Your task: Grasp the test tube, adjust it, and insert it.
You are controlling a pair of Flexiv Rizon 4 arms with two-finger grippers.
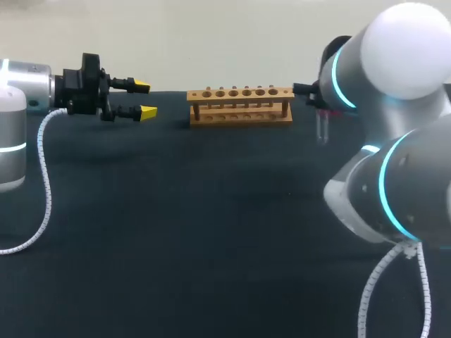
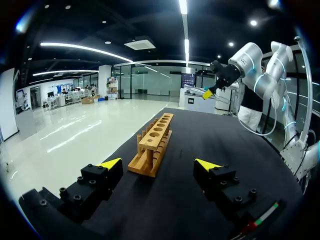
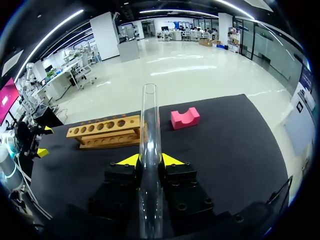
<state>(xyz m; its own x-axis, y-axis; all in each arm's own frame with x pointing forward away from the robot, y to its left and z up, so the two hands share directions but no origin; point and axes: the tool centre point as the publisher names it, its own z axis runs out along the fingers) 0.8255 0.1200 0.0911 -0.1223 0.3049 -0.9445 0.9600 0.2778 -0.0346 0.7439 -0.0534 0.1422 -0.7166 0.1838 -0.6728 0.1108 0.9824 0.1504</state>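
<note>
Where dark table (image 1: 176, 232) spreads, wooden rack (image 1: 240, 104) standing — right hand (image 3: 150, 160) clamping test tube (image 3: 149, 120)

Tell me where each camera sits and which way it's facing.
Head view: fixed above and behind, looking down on the table; left gripper shows at left, right arm at right.
Left wrist view: on the left wrist, looking past its open gripper, lengthwise down the rack toward the right arm.
Right wrist view: on the right wrist, looking along the test tube held in the right gripper, toward the rack's long side.
Shared: all three show the rack.
</note>
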